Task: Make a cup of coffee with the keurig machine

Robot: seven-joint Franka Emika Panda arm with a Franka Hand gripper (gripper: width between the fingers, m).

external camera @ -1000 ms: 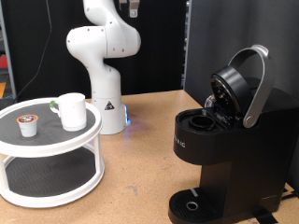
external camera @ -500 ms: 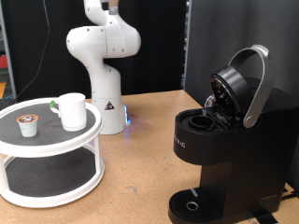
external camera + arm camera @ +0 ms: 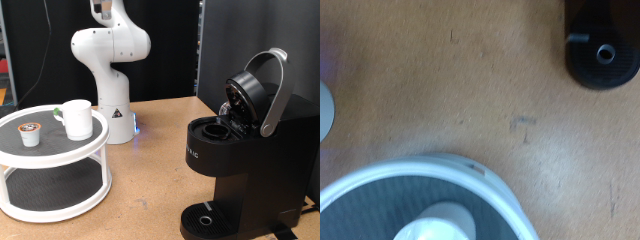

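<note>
The white cup (image 3: pixel 78 118) stands on the top tier of a white two-tier round stand (image 3: pixel 55 150) at the exterior view's left. A small white pod (image 3: pixel 31 133) with a brown top sits beside it. The black keurig machine (image 3: pixel 238 165) stands at the right with its lid (image 3: pixel 252 92) raised and its pod chamber (image 3: pixel 213 130) open. Part of the gripper shows at the exterior view's top edge; the arm (image 3: pixel 108 45) rises out of the exterior view's top. The wrist view looks down on the stand's rim (image 3: pixel 430 165), the cup's top (image 3: pixel 440 222) and the machine's drip tray (image 3: pixel 605 52).
The robot's white base (image 3: pixel 113 115) stands behind the stand on the wooden table (image 3: pixel 150 170). A dark panel (image 3: pixel 215 45) rises behind the machine. Bare table lies between the stand and the machine.
The arm's upper links have swung towards the exterior view's left, and the dark hand part seen at the top edge one second ago has shifted left along it. Cup, pod and machine have not moved.
</note>
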